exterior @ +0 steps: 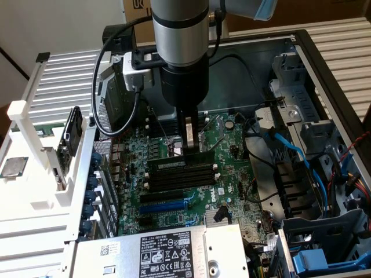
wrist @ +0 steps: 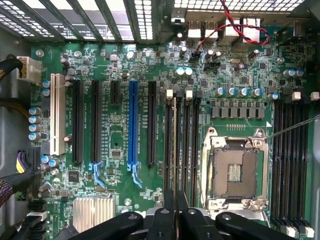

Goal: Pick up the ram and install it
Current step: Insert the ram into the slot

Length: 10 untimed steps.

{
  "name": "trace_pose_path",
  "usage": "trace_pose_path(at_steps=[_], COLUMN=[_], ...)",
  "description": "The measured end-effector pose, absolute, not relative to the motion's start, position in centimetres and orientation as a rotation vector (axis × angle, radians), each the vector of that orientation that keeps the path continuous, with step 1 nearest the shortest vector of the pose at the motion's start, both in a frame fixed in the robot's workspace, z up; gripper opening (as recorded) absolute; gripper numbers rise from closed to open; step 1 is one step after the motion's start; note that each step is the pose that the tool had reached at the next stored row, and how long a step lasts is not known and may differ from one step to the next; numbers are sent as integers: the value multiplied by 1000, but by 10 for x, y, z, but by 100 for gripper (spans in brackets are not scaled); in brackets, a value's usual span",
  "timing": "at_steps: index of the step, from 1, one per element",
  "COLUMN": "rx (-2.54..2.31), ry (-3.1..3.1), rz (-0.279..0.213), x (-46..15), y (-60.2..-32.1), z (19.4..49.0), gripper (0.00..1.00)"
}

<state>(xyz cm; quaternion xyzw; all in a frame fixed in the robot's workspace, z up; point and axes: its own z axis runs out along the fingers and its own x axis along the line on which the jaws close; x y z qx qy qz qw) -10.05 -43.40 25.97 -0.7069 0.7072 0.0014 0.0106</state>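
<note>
Claw (exterior: 190, 148) clamped on ram (exterior: 171, 163), over memory slots (exterior: 179, 179)

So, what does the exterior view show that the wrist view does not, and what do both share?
Exterior view: the arm's silver column, the labelled power supply and a white rack. Wrist view: the empty CPU socket and a white expansion slot. Both: the motherboard, the blue expansion slot, and the hand shut on the ram.

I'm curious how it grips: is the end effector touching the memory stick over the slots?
Touching. The exterior view shows the end effector pinching the top edge of the ram, with no gap between them.
</note>
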Motion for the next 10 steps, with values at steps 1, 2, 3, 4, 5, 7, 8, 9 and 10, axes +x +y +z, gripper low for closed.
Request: trace_pose_path(at_steps=[1,2,3,4,5,7,8,9,10], rx=[-2207,-2207,-2208,-2213,-2214,-2214,-2215,-2214,-2214], ry=[2207,2207,2206,2202,2202,2202,2202,2201,2201], rz=[4,3,3,2,2,1,1,1,1], x=[-100,-100,-100,-100,-100,-100,-100,-100,-100], y=[-434,-434,-434,-434,-434,-434,-434,-434,-434], z=[259,258,258,254,254,253,253,252,252], gripper=[12,12,12,12,12,12,12,12,12])
